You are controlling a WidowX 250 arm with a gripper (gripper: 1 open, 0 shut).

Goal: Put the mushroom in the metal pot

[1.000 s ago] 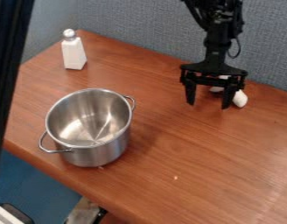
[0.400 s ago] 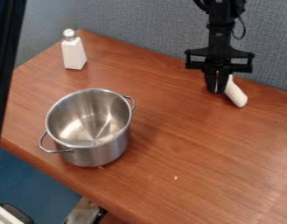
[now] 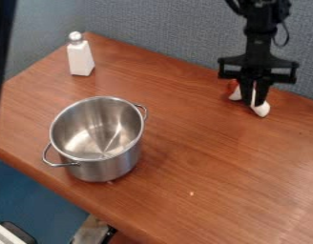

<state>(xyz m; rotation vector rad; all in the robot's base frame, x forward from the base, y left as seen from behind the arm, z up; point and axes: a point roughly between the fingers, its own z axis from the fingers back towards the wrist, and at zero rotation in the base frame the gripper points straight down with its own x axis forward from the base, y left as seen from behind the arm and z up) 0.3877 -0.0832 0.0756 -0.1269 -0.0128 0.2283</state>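
While the metal pot is sitting upright near the front edge of the wooden bench, its shiny inside is showing nothing but reflections. Farther back, a white bottle is standing at the left rear corner. At the far right, the claw is pointing straight down, its fingers pinching the mushroom, whose pale end is poking out beneath them, well apart from the pot.
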